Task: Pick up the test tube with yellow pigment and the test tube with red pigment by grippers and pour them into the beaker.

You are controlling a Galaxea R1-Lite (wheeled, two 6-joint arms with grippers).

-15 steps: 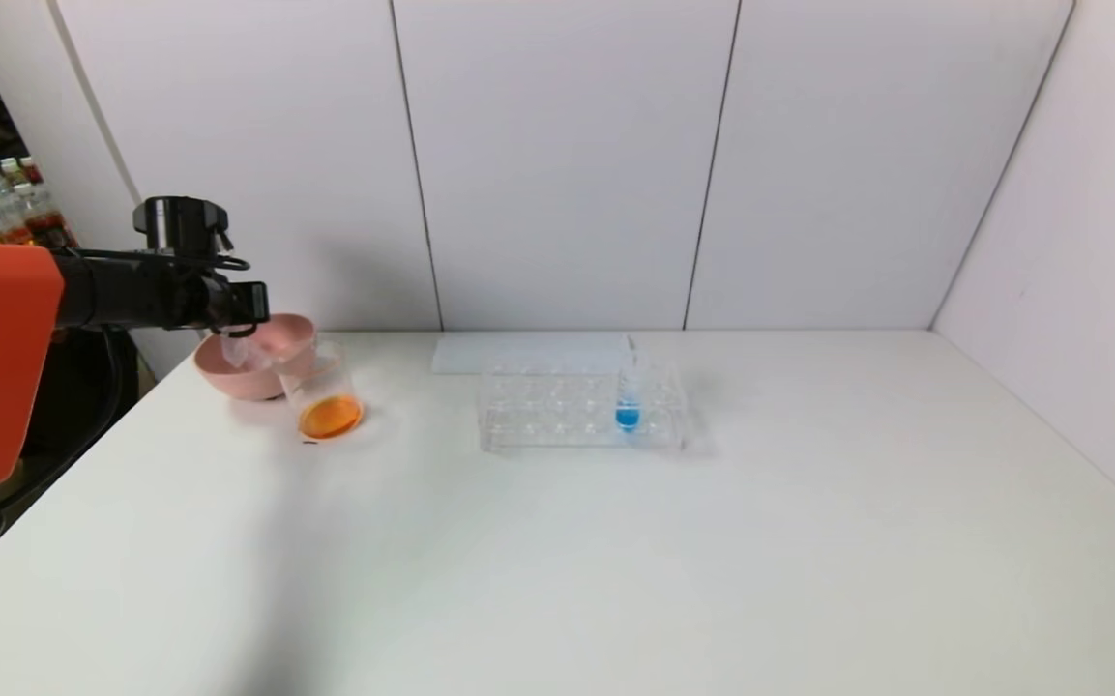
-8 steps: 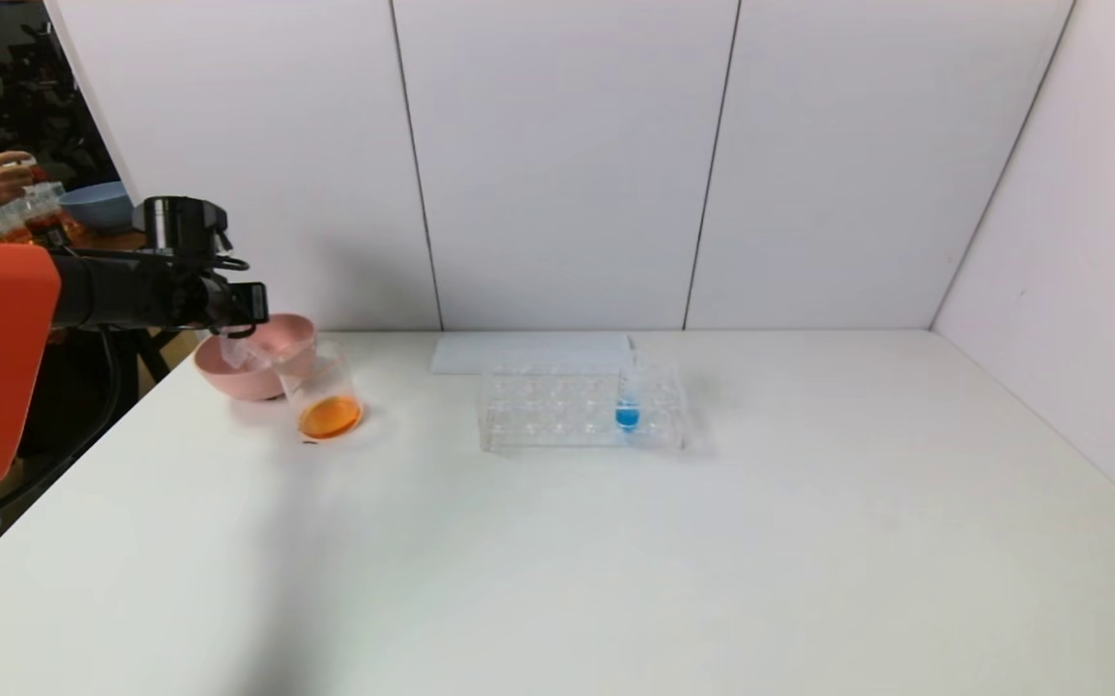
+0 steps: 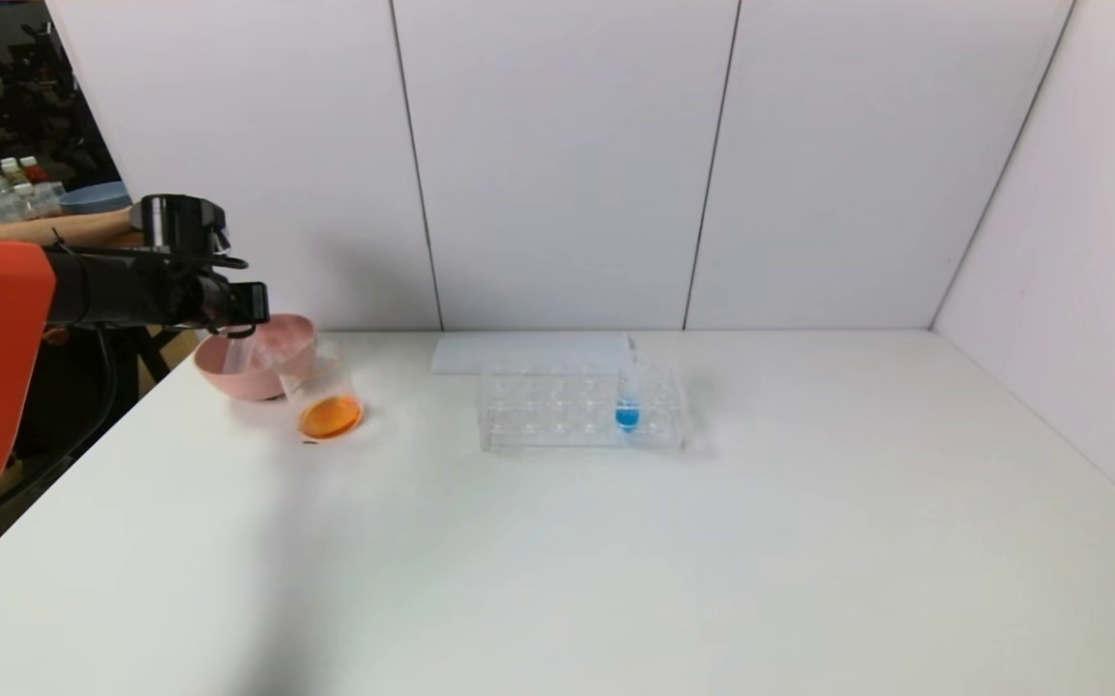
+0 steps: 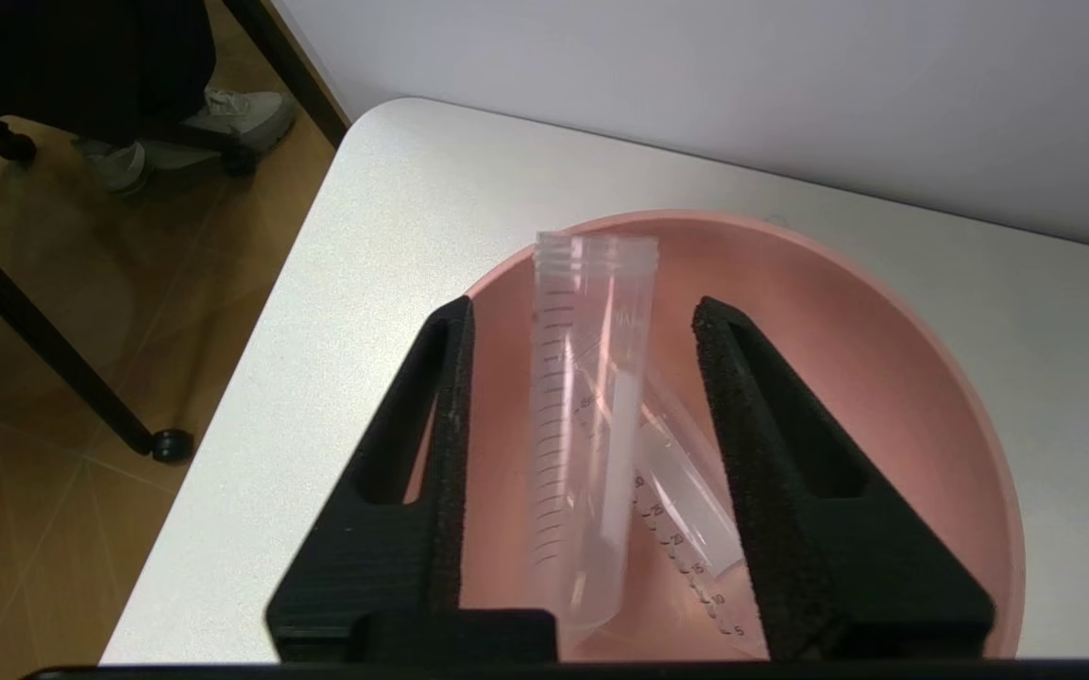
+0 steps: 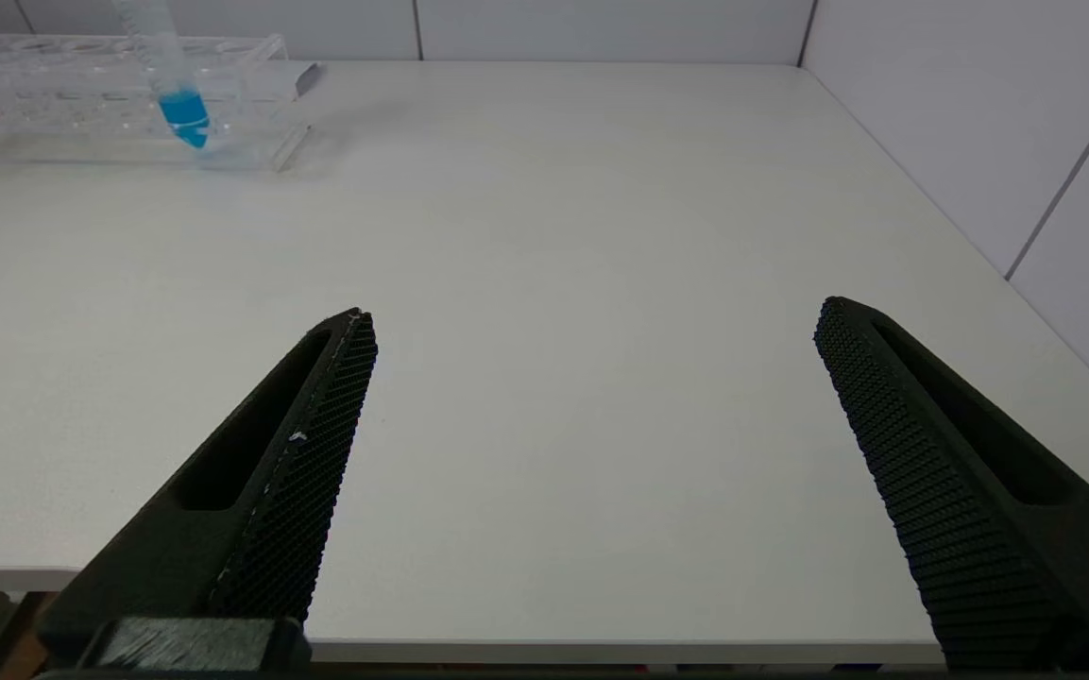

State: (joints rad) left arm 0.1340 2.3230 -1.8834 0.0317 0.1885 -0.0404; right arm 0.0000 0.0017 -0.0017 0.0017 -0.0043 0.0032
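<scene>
Left tool (image 4: 582,312) is parked up over the pink bowl (image 3: 219,377), which sits way out at about 10 o'clock on the worktop (image 3: 615,541). Its fingers are partly spread. A clear tube (image 4: 582,425) stands between them, threaded mouth pointing away from the wrist, with a visible gap on either side, so neither pad touches it and nothing is gripped. The tube's round end is down inside the bowl.

A second clear tube (image 4: 686,491) lies slanted on the bowl floor, crossing under the first one. Neither tube has any pigment showing in it, so honestly I can't tell you which is the yellow one and which is the red one.

The beaker (image 3: 320,387) is at roughly 4 o'clock from the bowl, right up against it, upright, with a layer of orange liquid (image 3: 330,416) in the bottom.

Off at 3 o'clock from the beaker, well apart, there's the clear tube rack (image 3: 547,411). It has a blue-bottomed tube (image 3: 628,396) standing in a slot toward its right end.

Right tool (image 5: 596,310) only shows in its own wrist view. It's wide open, holding nothing, over the worktop's near edge, and the rack is off toward its 11 o'clock.
</scene>
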